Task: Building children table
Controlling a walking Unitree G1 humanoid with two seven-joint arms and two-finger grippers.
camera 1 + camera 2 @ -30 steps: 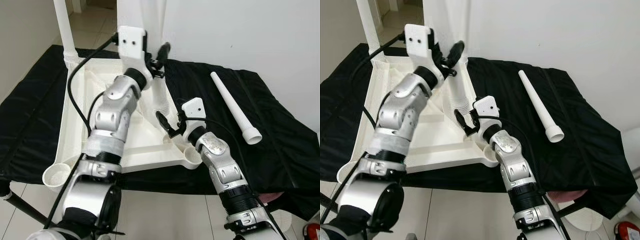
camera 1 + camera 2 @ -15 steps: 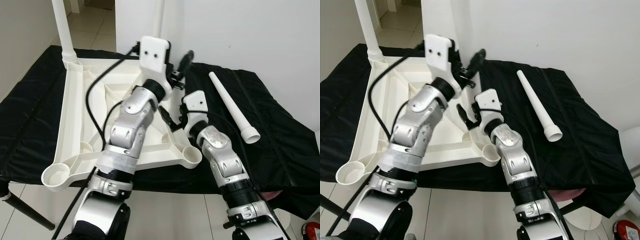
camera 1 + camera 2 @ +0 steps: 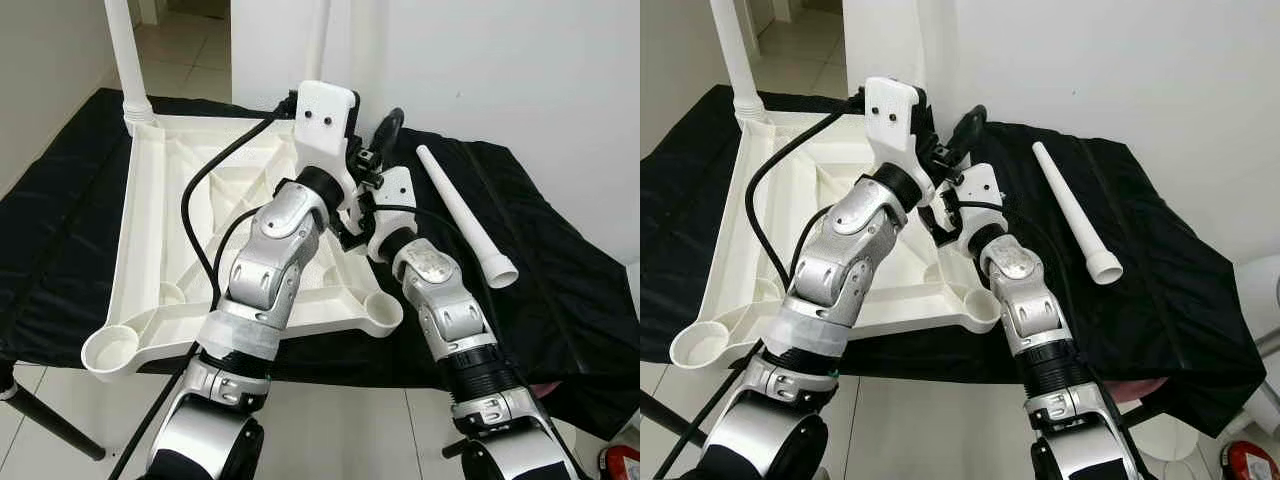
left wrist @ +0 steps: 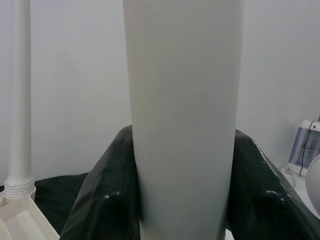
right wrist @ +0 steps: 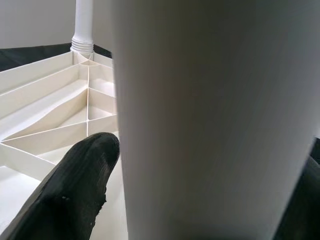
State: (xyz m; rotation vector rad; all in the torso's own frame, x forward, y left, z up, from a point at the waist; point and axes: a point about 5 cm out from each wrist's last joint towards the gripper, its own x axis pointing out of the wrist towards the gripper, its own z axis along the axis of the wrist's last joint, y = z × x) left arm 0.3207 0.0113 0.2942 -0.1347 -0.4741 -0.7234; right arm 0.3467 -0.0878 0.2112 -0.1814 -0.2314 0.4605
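item: white tabletop [image 3: 150, 250], lying upside down on a black cloth [image 3: 560, 290], ribbed underside up, round sockets at its corners

item: held leg [image 4: 182, 120], upright between the jaws of both grippers by the tabletop's right side; it is in the air, not yet in a socket, though the arms hide its lower end

left gripper [image 3: 375, 150]: high on the held leg, black fingers [image 4: 107, 210] either side of it and clamped against it

right gripper [image 3: 345, 222]: lower on the same leg, just under the left one; one finger [image 5: 75, 185] lies close beside the leg, the other at the far edge, so the jaws appear closed on it

step in hand, judged: seating this leg in its corner socket. to do it well, keep the leg plumb between both sets of jaws, press straight down along its axis, and twist only if the threaded collar needs it; uneven push from the upper grip could tilt it and jam it

nearby: far legs [image 3: 125, 55] already upright in the far left and far right corners; loose leg [image 3: 465, 215] flat on the cloth, well out beyond the right jaws

open sockets: near left socket [image 3: 110, 350] and near right socket [image 3: 382, 312], both below the jaws

in the way: the crossed forearms crowd the tabletop's right side and mask the leg's lower end; the left arm's cable [image 3: 200, 200] drapes over the tabletop
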